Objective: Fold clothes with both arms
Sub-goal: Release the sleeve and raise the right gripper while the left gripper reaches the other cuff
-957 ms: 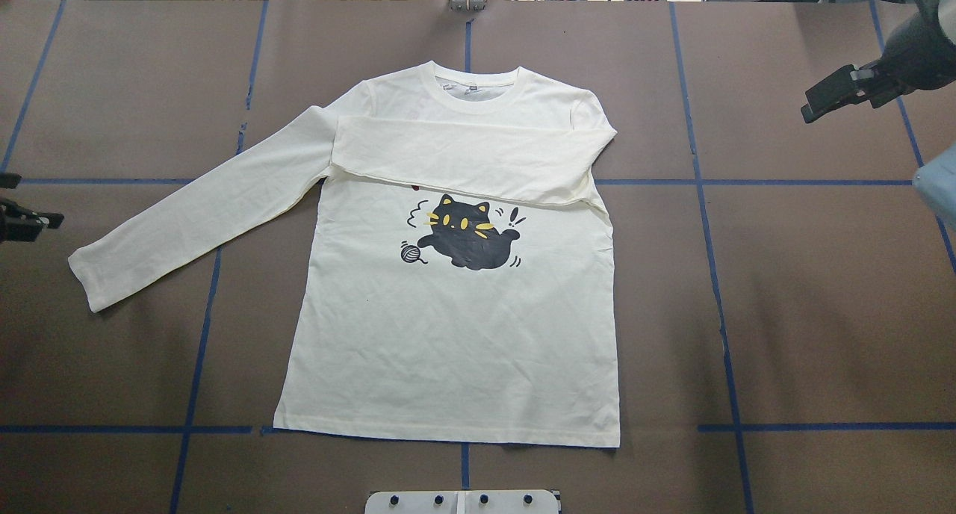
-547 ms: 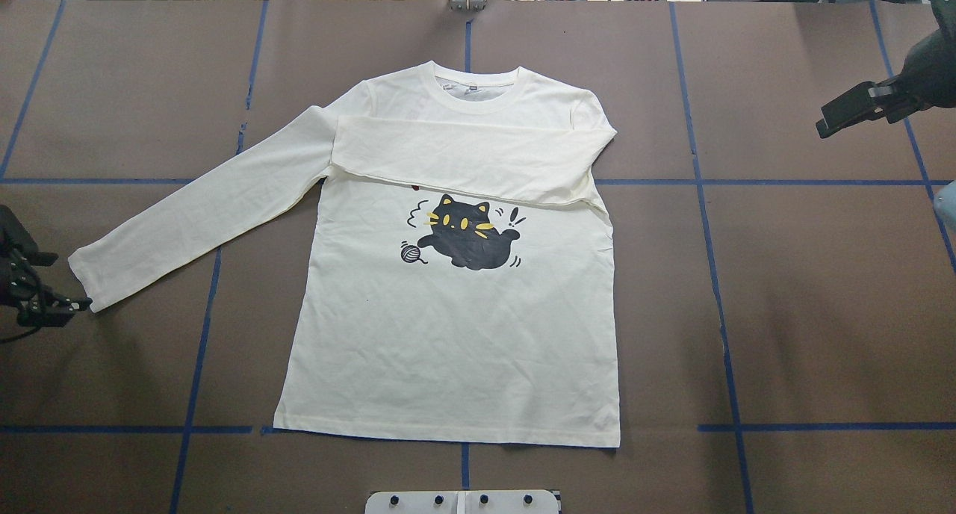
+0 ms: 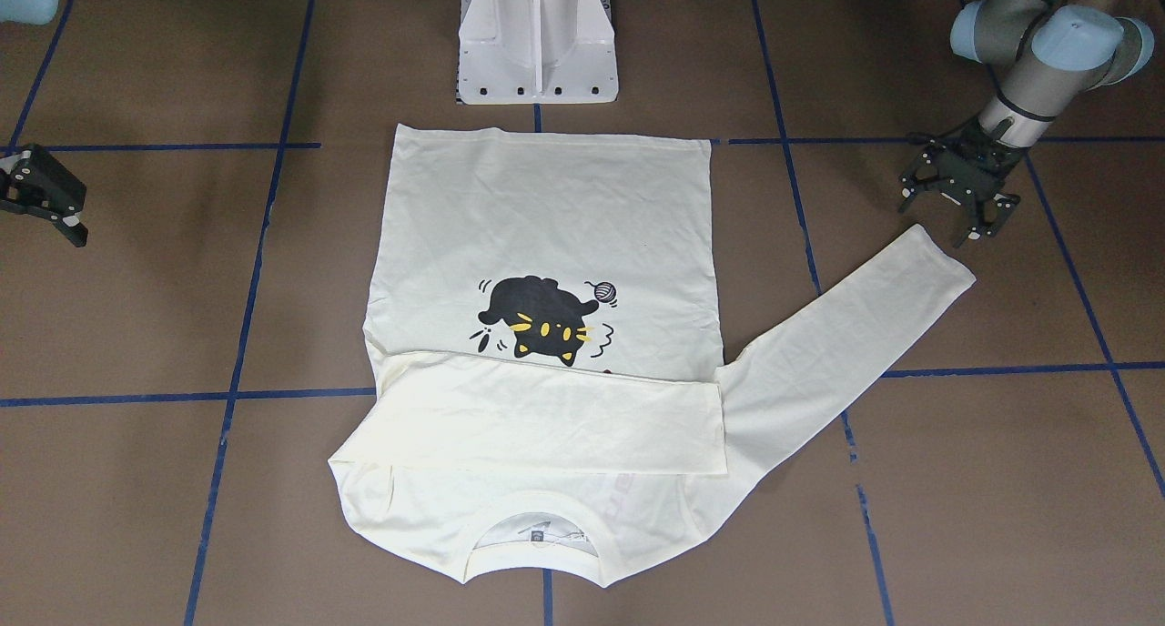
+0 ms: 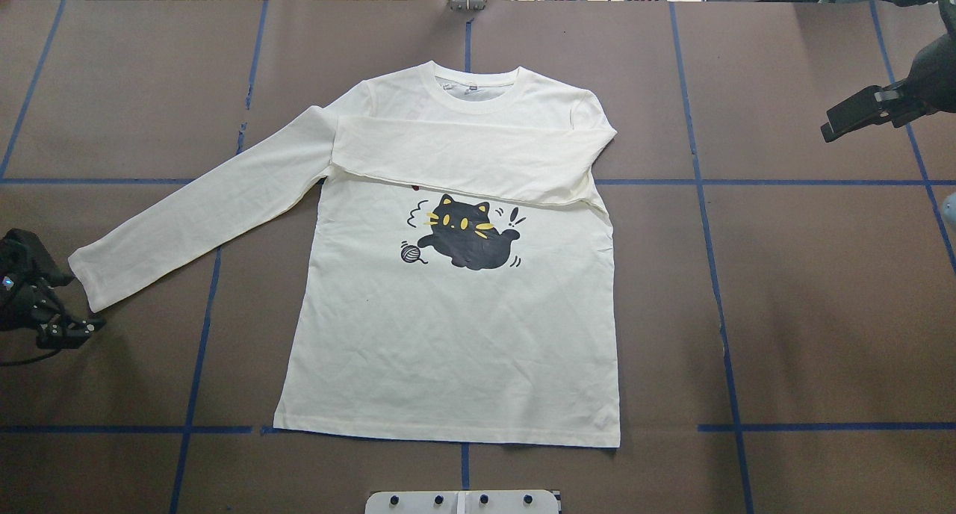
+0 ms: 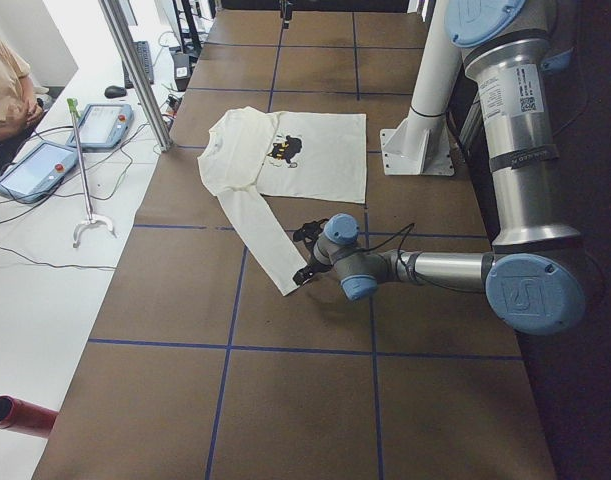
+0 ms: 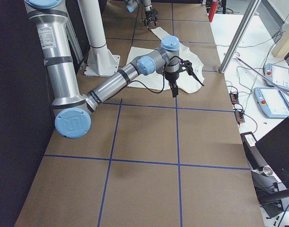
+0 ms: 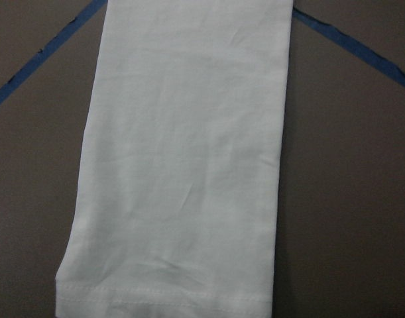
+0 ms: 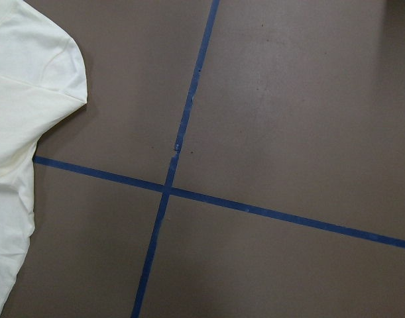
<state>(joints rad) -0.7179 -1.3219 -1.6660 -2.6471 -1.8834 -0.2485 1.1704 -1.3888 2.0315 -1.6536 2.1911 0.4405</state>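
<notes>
The shirt (image 4: pixel 448 335) is lying flat on the brown worktop (image 4: pixel 821 312), picture side up, between the two arms.

The left fingers (image 3: pixel 972 224) are hanging spread apart just beside the end of the long sleeve (image 4: pixel 202 211), right by its cuff (image 4: pixel 84 281). They are pinching nothing, and I cannot tell if they are touching the cloth. From these fingers the sleeve is running away in one long slanted line to the shoulder, and the rest of the shirt is lying past that. In the left wrist view the cuff is sitting close under the fingers, with the sleeve stretching straight ahead. So the left arm is the near one, and I think its job is to pinch the cuff and carry it across the chest. A blue tape line (image 4: pixel 204 327) is passing under the sleeve, but it is flat, so nothing is blocking the way.

Farther from the left fingers, the other sleeve (image 4: pixel 463 159) is lying folded across the chest, just above the black cat (image 4: pixel 467 237). The long sleeve would probably be landing on or near it.

The right fingers (image 4: pixel 851 118) are hanging well apart from the shirt, out past its far shoulder. They are spread wide apart. The right wrist view is showing only an edge of the shirt off to one side.
</notes>
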